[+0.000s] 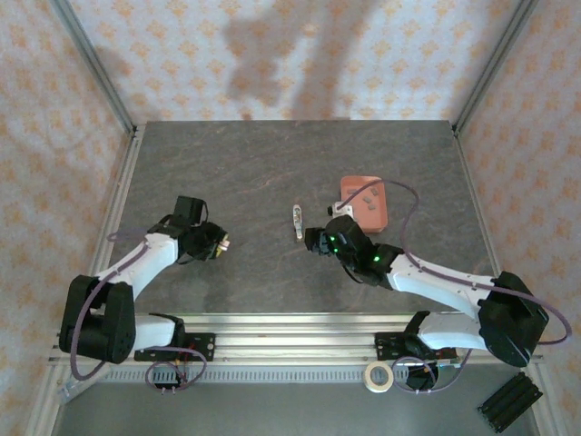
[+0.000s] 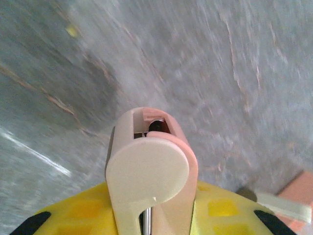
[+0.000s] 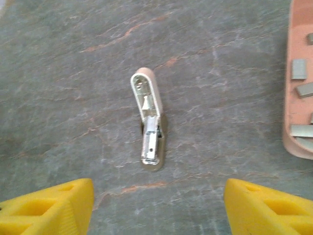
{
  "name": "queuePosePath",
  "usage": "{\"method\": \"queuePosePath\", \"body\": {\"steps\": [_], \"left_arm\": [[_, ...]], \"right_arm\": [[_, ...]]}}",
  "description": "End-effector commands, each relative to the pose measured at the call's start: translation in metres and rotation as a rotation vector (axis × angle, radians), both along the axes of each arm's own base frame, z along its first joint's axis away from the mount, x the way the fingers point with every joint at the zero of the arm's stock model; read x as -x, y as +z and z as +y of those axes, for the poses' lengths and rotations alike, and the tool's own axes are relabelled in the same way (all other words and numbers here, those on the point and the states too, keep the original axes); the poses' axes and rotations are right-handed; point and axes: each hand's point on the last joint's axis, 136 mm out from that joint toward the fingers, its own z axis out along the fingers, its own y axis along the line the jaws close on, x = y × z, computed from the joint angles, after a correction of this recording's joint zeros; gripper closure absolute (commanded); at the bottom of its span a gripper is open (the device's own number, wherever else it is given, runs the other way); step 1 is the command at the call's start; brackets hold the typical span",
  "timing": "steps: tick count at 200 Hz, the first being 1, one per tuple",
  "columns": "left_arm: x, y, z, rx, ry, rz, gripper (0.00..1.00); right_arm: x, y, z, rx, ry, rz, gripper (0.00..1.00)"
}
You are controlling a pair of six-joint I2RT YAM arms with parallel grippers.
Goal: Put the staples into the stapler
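When viewed from above: one stapler (image 1: 297, 221) lying flat near the middle of the grey surface (image 1: 227, 163), hinged open, pale pink lid at one end and slim silver channel at the other. Just to its right, one salmon-pink tray (image 1: 379, 218) holding the staples (image 3: 298, 68): at least four short grey strips counted from the right wrist, loose and apart from one another, some cut by the frame edge. Just short of the stapler on the near side, right end effector (image 1: 311, 240), yellow fingers (image 3: 54, 205) spread wide and clear of everything, bare veined surface between them and the stapler. Well apart on the left side, left end effector (image 1: 216, 243), pressed together on one pale pink plastic part (image 2: 149, 171) with a rounded end; kind of part: cannot tell. Beyond it from the left wrist, blurred surface and a corner of the tray. Along the near edge, one metal rail (image 1: 300, 327), one roll of tape (image 1: 379, 376), one black ridged block (image 1: 510, 400). Two end effectors in all; patterned walls (image 1: 272, 54) on three sides.
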Motion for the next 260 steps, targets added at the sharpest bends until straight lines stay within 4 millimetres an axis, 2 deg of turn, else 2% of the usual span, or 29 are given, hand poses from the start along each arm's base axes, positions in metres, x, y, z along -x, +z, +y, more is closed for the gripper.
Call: {"method": "queuePosePath", "body": {"steps": [1,49,87,128,176,260], "left_arm": [[-0.008,0.01,-0.026,0.102,-0.012,-0.086,0.71],[-0.008,0.018,-0.063,0.21,-0.014,-0.145,0.7],[-0.014,0.025,-0.072,0.292,0.029,-0.189,0.69],[-0.019,0.033,-0.084,0.376,0.036,-0.217,0.69],[-0.021,0.039,-0.094,0.424,0.031,-0.225,0.69],[-0.017,0.051,-0.101,0.473,0.034,-0.252,0.68]], "right_arm": [[0.004,0.011,0.027,-0.113,0.097,-0.007,0.3],[0.02,0.011,0.088,-0.295,0.304,0.049,0.3],[0.021,0.008,0.117,-0.374,0.375,0.099,0.3],[0.022,0.004,0.135,-0.427,0.426,0.119,0.3],[0.012,0.002,0.152,-0.483,0.429,0.129,0.31],[-0.01,-0.007,0.16,-0.46,0.373,0.077,0.37]]}}
